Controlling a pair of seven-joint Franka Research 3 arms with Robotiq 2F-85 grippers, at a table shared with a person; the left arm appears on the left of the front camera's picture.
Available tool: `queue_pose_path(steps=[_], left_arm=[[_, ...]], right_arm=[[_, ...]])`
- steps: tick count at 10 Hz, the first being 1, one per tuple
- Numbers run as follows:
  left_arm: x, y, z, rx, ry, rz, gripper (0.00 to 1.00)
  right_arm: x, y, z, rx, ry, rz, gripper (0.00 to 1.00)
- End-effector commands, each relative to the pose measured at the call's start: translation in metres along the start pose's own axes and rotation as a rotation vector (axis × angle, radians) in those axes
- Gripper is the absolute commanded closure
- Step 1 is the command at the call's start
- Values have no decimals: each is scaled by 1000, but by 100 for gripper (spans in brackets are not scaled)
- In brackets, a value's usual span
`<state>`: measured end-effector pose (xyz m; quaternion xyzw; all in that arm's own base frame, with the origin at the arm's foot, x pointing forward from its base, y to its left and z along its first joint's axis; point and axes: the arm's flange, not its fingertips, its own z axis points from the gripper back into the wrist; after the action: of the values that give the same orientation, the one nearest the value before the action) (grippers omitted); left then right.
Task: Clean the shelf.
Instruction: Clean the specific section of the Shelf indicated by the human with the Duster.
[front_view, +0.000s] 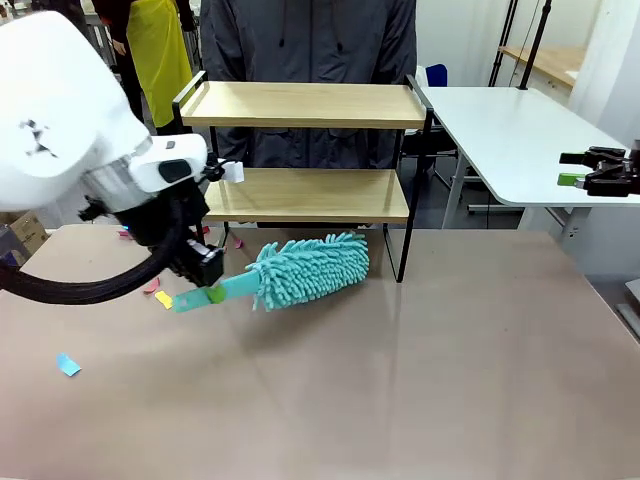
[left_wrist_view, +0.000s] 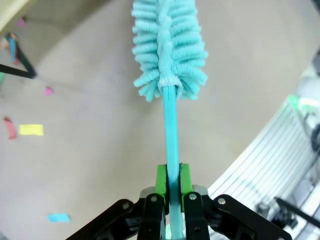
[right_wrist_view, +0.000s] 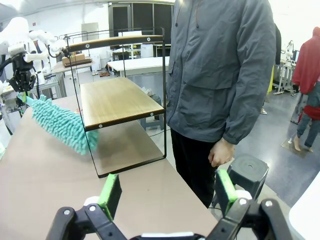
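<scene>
Left end effector (left_wrist_view: 170, 177) clamps duster (front_view: 305, 268) handle; head ahead, just before shelf (front_view: 300, 195). Boards look clear; scraps (front_view: 163, 298) left on bench (front_view: 450, 380). Right end effector (right_wrist_view: 167, 187) open.

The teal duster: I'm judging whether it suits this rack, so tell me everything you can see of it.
The duster has a fluffy teal head of chenille-like strands on a thin, flat teal handle, plastic by its look. The left gripper is shut on the handle near its middle, a green pad on each side. It lies nearly level, head slightly raised, seemingly clear of the table, just before the shelf, at its lower board. Whether its tip touches the shelf cannot be told.
</scene>
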<state>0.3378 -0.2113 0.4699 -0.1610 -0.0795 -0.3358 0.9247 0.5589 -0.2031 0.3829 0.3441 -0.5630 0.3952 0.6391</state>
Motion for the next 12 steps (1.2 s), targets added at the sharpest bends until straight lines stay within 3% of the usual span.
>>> queue_pose_path(steps=[1, 3, 5, 6, 9, 10, 11, 12], left_arm=[[-12, 16, 44, -44, 55, -95, 87], [-26, 27, 88, -28, 139, -189, 87], [-38, 34, 133, 48, 320, -341, 87], [-39, 35, 153, 32, 306, -367, 87], [-21, 21, 169, 85, 521, -497, 87], [-14, 11, 165, 142, 506, -469, 87], [-37, 23, 167, 54, 455, -446, 87], [-37, 23, 167, 54, 455, -446, 87]], right_arm=[[3, 0, -2, 1, -3, 6, 0], [3, 0, -2, 1, -3, 6, 0], [3, 0, -2, 1, -3, 6, 0], [3, 0, -2, 1, -3, 6, 0], [3, 0, -2, 1, -3, 6, 0], [3, 0, -2, 1, -3, 6, 0], [3, 0, -2, 1, -3, 6, 0], [3, 0, -2, 1, -3, 6, 0]])
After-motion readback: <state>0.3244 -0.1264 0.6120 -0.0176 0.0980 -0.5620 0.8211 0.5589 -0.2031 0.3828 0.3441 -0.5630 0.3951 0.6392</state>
